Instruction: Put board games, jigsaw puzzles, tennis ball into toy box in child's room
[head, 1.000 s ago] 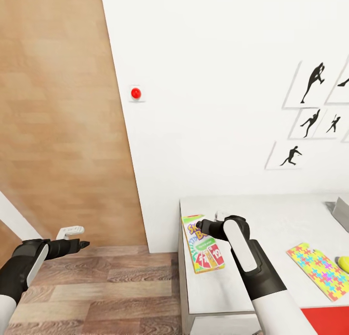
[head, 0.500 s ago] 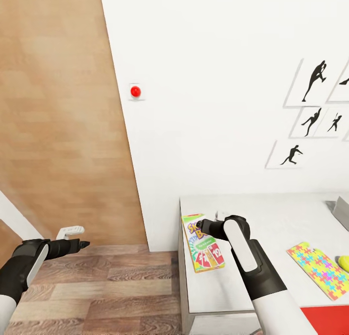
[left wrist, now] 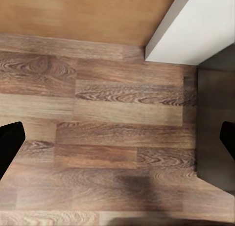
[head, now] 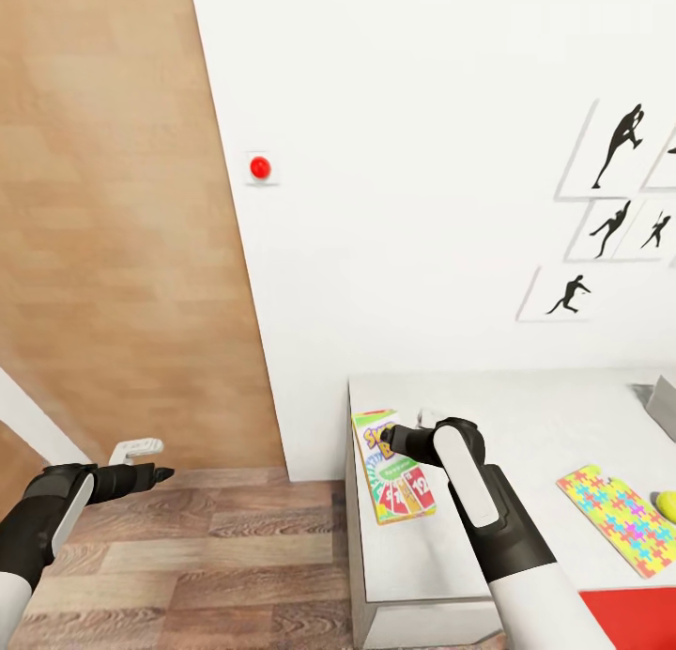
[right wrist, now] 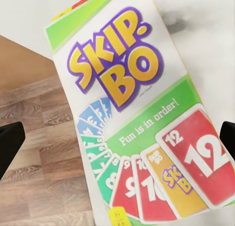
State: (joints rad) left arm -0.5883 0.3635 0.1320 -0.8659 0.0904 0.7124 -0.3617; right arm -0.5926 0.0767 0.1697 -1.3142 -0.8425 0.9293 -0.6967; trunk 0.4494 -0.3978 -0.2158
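Note:
A green-topped Skip-Bo board game lies flat at the left end of the white table, close to its edge. My right gripper hovers open right above it; in the right wrist view the box lies between and below the spread fingertips. A jigsaw puzzle lies further right on the table, with the tennis ball beside it. A grey corner of the toy box shows at the right edge. My left gripper hangs open over the wood floor.
A white wall with black athlete pictures and a red button rises behind the table. A wooden panel stands at the left. A red surface shows at the bottom right. Open floor lies left of the table.
The head view has shifted slightly, so the wall pictures sit higher in the picture. Both arms and the things on the table keep their places.

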